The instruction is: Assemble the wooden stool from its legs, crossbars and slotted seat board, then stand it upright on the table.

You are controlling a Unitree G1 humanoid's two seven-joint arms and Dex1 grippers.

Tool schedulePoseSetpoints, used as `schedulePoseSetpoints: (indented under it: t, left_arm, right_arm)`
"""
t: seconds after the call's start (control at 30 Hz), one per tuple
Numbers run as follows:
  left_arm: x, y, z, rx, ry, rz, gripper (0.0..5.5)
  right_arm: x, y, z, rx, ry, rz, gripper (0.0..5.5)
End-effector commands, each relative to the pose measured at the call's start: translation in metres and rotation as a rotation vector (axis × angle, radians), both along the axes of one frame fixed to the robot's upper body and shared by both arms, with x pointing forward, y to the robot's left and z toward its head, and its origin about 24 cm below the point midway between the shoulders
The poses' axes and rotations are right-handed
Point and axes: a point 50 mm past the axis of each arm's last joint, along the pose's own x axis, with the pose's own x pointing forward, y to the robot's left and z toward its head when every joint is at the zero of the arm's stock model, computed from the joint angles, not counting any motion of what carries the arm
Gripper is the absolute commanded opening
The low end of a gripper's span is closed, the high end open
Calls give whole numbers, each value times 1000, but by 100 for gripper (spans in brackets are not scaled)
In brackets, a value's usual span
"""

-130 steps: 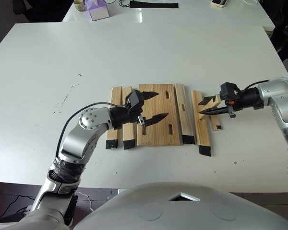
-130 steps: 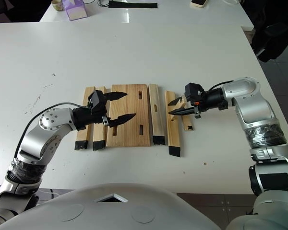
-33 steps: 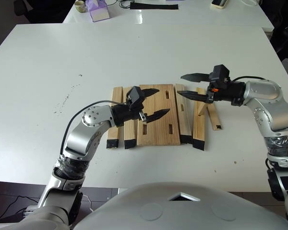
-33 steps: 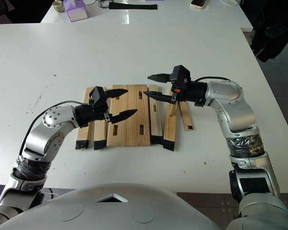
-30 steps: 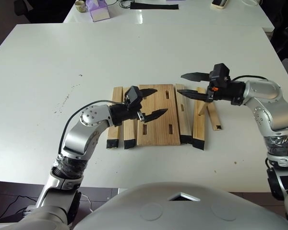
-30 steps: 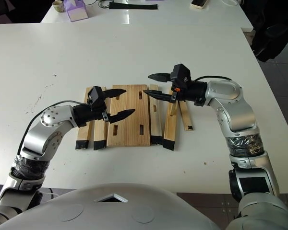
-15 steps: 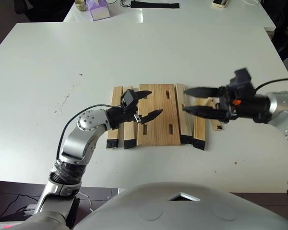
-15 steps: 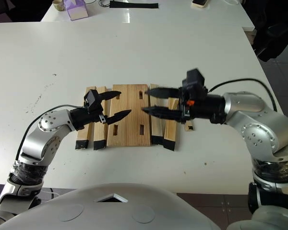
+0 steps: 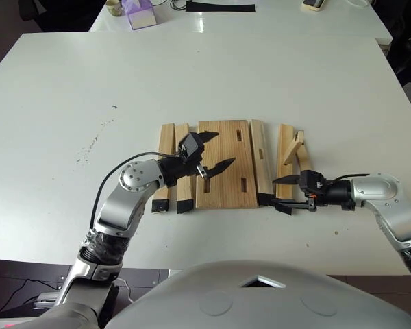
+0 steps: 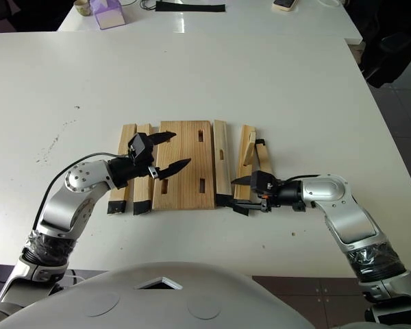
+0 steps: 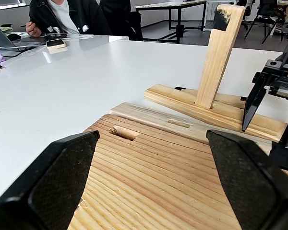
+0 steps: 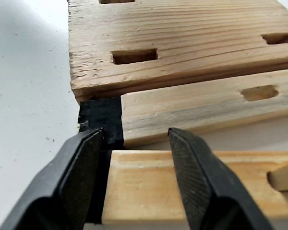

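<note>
Seat board [image 9: 223, 164] midmost — two legs [image 9: 166, 157] at its left, two at right, crossbar [image 9: 298, 147] upright in the rightmost

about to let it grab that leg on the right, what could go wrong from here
A crossbar stands upright, plugged into the outer leg whose taped end the open right jaws are at; moving that leg could topple it.
Those jaws look spread along the leg, not across it, so closing may shove it rather than grip.
The neighbouring leg lies close beside and could get nudged.
</note>
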Motion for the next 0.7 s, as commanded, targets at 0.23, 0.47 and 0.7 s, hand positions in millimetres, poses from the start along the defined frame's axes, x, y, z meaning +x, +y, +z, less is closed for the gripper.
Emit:
schedulePoseSetpoints:
  t: [0.23,0.47,0.7]
  left_arm:
    - [-2,-2,-6,23,-9,27,414]
    - [-5,0,-7,27,-15,56,414]
    - [-13,2,-10,23,-7,101,414]
  right_arm:
    - [15,-29,0,-175,-96,-35,251]
    - [26,-34,27,-131,-187,-93,251]
    - [11,-13,45,72,-148,-476,307]
